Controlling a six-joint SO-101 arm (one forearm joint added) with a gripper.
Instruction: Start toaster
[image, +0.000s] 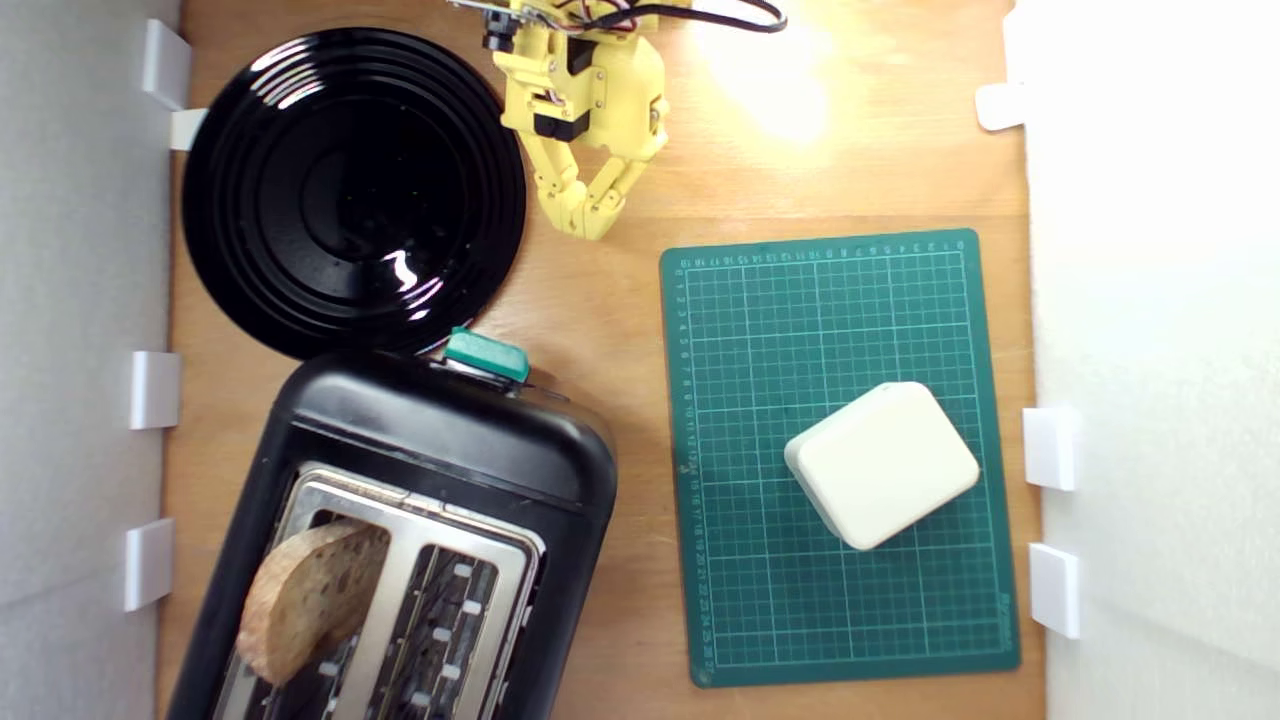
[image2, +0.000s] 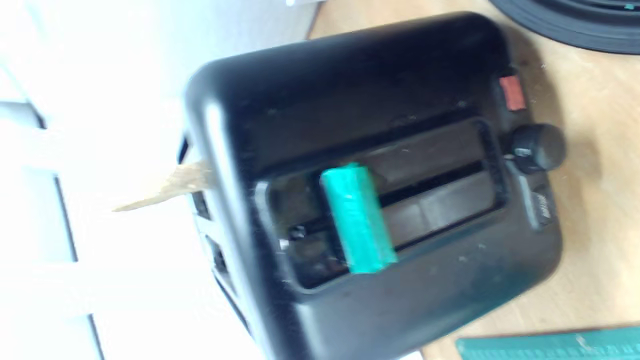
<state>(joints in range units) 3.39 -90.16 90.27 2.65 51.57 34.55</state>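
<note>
The glossy black toaster stands at the lower part of the exterior view's left, silver top plate up. A slice of bread sticks out of one slot. Its teal lever knob juts from the end facing the arm. My yellow gripper hangs above the wooden table, well apart from the knob, its fingers meeting at the tips with nothing between them. The wrist view shows the toaster's end face, with the teal knob sitting toward the top end of its track, a black dial and a red button.
A round black ribbed plate lies beside the gripper, touching the toaster's end. A green cutting mat with a white box on it lies at the exterior view's right. White brackets line the side walls.
</note>
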